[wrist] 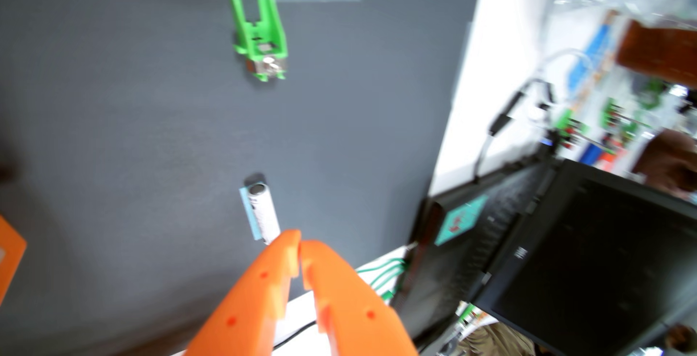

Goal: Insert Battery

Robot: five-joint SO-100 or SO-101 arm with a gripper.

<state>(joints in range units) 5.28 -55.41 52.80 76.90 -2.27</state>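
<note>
Open grey mat (151, 115) lies between the battery (263, 211) and the green holder (260, 32), while a black laptop (565, 250) crowds the right side beyond the mat's edge.

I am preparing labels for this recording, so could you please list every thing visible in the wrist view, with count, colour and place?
battery: one, white with a metal end, lying on the grey mat just above the tool's tips.
blue strip: one, light blue, flat on the mat along the battery's left side.
battery holder: one, bright green, open slot, at top centre on the mat, a metal contact at its near end.
grey mat: one, dark grey, covering most of the view.
laptop: one, black, lower right, with a teal sticker.
orange part: one, at the left edge, cut off.
clutter at top right: blurred, cannot be identified.
tool: one, orange, two fingers, bottom centre, tips almost touching, holding nothing.
</note>
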